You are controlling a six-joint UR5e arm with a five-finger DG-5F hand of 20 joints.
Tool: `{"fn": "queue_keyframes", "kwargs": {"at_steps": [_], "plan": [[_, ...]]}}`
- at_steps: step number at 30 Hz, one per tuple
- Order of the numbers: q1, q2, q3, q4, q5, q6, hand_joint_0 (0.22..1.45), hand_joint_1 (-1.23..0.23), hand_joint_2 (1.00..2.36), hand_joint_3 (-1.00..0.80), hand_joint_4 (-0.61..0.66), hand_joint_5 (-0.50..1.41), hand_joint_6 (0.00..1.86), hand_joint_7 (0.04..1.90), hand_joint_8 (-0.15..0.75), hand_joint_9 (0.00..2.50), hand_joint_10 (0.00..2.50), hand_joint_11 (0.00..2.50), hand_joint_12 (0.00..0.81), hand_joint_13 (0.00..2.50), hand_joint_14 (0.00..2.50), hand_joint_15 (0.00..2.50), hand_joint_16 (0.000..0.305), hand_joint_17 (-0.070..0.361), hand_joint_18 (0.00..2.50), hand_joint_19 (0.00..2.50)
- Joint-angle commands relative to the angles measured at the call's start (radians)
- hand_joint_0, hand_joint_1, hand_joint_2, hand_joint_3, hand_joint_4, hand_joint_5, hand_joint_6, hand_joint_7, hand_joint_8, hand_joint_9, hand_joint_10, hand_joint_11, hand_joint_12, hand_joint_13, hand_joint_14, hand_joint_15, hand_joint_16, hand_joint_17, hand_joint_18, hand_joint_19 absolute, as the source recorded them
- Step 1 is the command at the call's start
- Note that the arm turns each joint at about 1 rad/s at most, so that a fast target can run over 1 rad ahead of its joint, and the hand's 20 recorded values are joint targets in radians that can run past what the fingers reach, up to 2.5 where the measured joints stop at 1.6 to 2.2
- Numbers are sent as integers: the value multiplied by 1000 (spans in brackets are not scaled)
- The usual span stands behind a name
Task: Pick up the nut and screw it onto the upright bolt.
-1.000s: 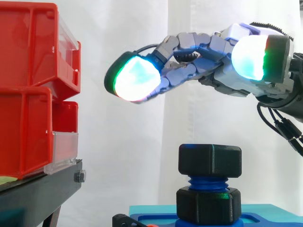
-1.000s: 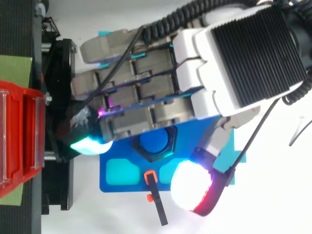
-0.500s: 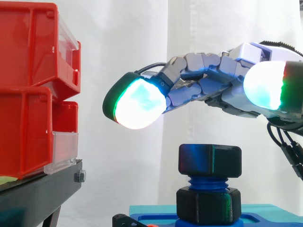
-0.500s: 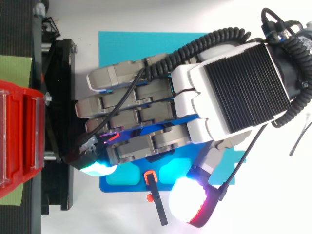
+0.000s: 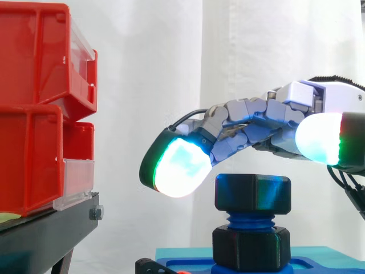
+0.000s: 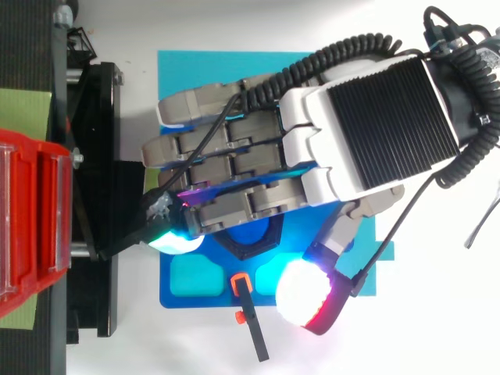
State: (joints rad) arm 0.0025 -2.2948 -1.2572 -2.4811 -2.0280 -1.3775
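Note:
A black hexagonal nut (image 5: pixel 252 194) sits at the top of the upright blue threaded bolt (image 5: pixel 249 219). A second black nut (image 5: pixel 251 248) rests at the bolt's foot on a blue fixture plate (image 6: pixel 187 293). My hand (image 5: pixel 268 123) hovers just above the upper nut, palm down, fingers gently arched and holding nothing. One glowing fingertip (image 5: pixel 178 166) hangs left of the nut at about its top height, and the thumb pad (image 5: pixel 319 138) sits to the right and above. From above, the hand (image 6: pixel 367 125) covers the far part of the nut; its near half and the blue bolt end show.
Red bins (image 5: pixel 40 108) are stacked on a black stand (image 5: pixel 45 234) at the left, close to the fingertips. A teal mat (image 6: pixel 195 78) lies under the fixture. An orange and black clip (image 6: pixel 248 316) sticks out at the plate's near edge.
The hand has come down from well above the bolt to just over the upper nut, its fingertip dropping beside the nut. The nut and bolt have not moved.

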Motion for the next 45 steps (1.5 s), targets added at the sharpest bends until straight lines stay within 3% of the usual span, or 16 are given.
{"fn": "queue_keyframes", "kwargs": {"at_steps": [1,8,20,35,39,43,45], "plan": [[-6,0,-2,-2,-3,0,480,-146,1000,-500,200,-121,503,841,228,592,0,0,255,470,0,0,27,61,158,0],[-13,0,-4,-12,-1,-6,488,-177,1000,-500,245,-101,504,986,241,644,0,0,232,527,0,0,23,52,218,0],[-41,0,-4,-4,-8,-6,496,-193,1000,-500,252,-79,503,1173,256,720,0,0,216,586,0,0,20,45,264,0],[-59,0,-4,-4,-18,-6,501,-199,1000,-500,244,-61,503,1274,264,767,0,0,201,610,0,0,18,41,295,0],[-65,0,-2,-4,-20,-6,501,-200,1000,-500,245,-63,503,1264,264,775,0,0,203,612,0,0,18,40,298,0],[-73,2,-2,-2,-29,-5,488,-138,1000,-500,244,-94,504,966,241,707,0,0,234,546,0,0,23,51,226,0],[-72,2,4,-1,-41,-5,485,-129,1000,-500,235,-98,503,916,238,698,0,0,236,529,0,0,23,53,211,0]]}}
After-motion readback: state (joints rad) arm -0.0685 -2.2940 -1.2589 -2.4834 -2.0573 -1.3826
